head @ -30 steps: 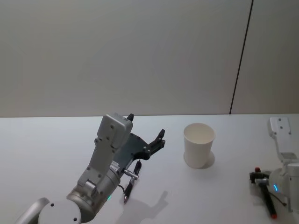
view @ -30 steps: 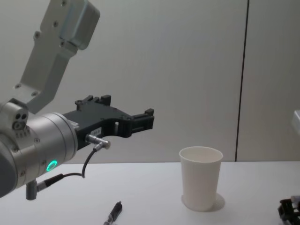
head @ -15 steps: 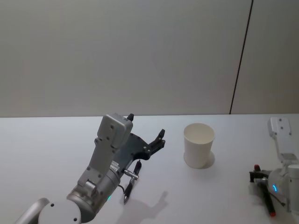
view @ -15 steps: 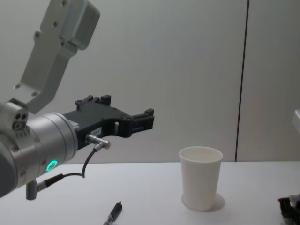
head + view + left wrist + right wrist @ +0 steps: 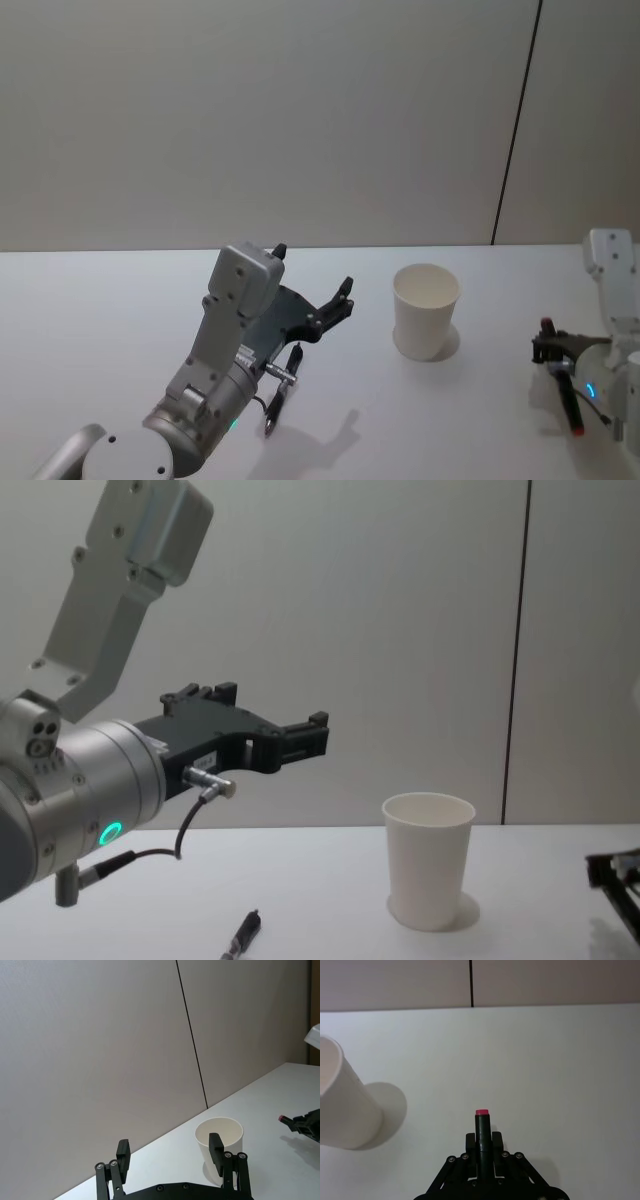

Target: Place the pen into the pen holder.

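Observation:
My right gripper (image 5: 558, 352) at the right of the table is shut on a black pen (image 5: 572, 405) with red ends. The right wrist view has the pen (image 5: 481, 1122) clamped between the fingers (image 5: 470, 1141), its pink tip forward. The pen holder, a white paper cup (image 5: 426, 310), stands upright left of that gripper (image 5: 615, 865), a short gap away; the cup (image 5: 345, 1105) is apart from the pen tip. My left gripper (image 5: 313, 268) hangs open and empty above the table, left of the cup (image 5: 428, 860).
A second dark pen (image 5: 280, 395) lies on the white table (image 5: 100, 320) beneath my left arm, and the chest view has this pen (image 5: 243, 935) near the front. A plain wall with a dark vertical seam (image 5: 515, 120) stands behind the table.
My right gripper has risen off the table with the pen and shifted slightly away from me. The left arm and the cup have not moved.

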